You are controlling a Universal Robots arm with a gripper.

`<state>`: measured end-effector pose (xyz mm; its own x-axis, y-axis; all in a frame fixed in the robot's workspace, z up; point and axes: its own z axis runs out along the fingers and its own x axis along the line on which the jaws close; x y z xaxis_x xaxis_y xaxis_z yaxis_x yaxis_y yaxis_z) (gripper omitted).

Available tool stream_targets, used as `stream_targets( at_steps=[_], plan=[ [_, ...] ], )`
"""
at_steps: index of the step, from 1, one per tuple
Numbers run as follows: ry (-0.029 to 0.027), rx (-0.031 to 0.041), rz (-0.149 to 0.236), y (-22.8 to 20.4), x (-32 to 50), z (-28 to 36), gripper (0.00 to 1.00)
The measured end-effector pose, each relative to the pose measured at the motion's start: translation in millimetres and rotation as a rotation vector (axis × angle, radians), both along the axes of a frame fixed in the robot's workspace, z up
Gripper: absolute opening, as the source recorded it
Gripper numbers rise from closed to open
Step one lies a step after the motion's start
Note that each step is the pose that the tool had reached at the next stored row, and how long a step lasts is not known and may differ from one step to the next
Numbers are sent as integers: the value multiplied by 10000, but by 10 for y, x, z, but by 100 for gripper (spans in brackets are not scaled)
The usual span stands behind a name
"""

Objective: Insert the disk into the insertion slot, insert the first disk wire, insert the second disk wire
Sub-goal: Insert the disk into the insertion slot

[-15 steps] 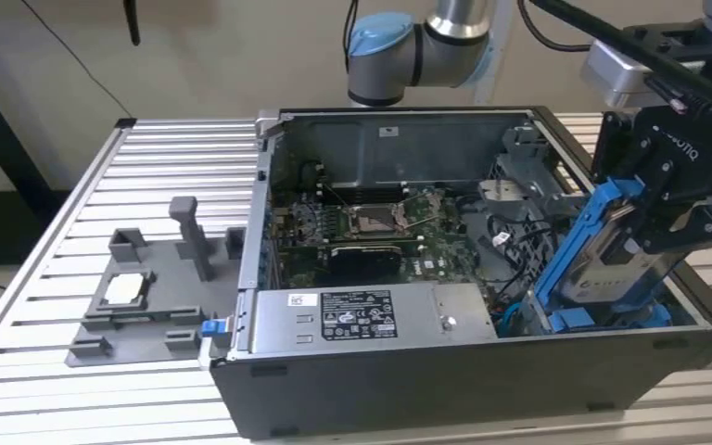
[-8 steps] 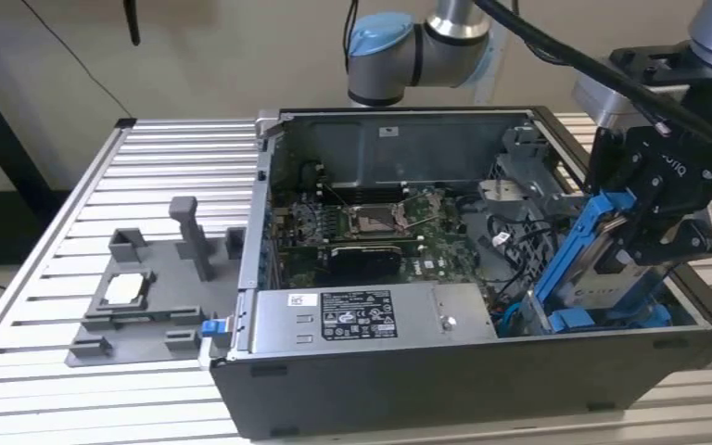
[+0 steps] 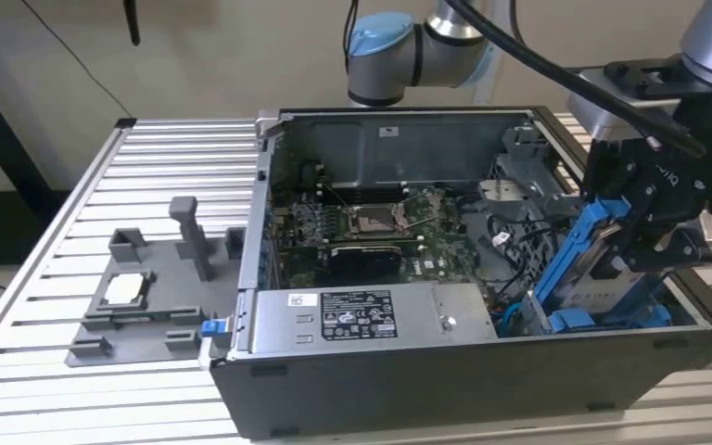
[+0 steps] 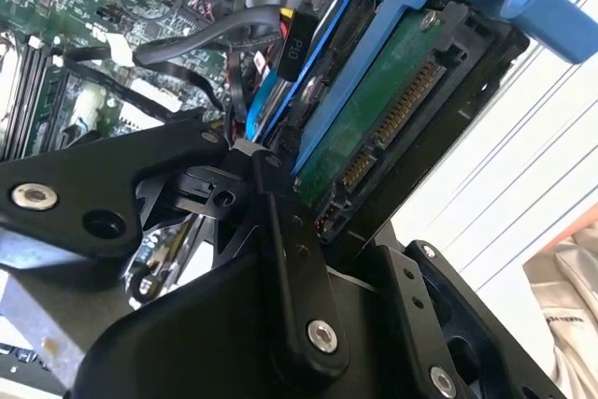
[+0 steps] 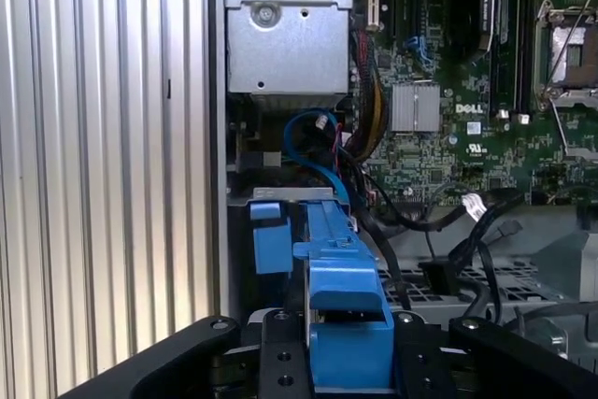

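Observation:
My gripper (image 3: 648, 243) is shut on the disk (image 3: 582, 264), a drive in a bright blue carrier, at the exterior view's right end of the open computer case. The disk stands tilted, its lower end down in the insertion slot (image 3: 603, 320), a dark bay with blue plastic edges. In the second wrist view the disk (image 4: 378, 105) shows its green board and connector row, with black fingers (image 4: 280, 221) pressed on its side. In the first wrist view the blue carrier (image 5: 341, 287) points toward the slot (image 5: 268, 235). Loose black cables (image 5: 439, 221) and a blue cable (image 5: 304, 133) lie beside the bay.
The motherboard (image 3: 369, 222) fills the case floor, with a silver power supply box (image 3: 356, 320) along the near wall. On the slatted metal table (image 3: 34, 306), at the exterior view's left, a grey fixture (image 3: 164, 306) with upright posts holds a small silver chip (image 3: 127, 289).

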<state>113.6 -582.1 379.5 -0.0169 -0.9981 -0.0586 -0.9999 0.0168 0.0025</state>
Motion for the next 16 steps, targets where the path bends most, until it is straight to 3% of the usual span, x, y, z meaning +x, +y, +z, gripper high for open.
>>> stream_targets(
  at_steps=[7,10,11,16],
  plan=[
    [0,1,0,0,0,-6,32],
    [0,2,-1,-1,0,-1,34],
    [0,3,-1,-1,0,2,40],
    [-9,9,1,0,0,26,40]
  ],
)
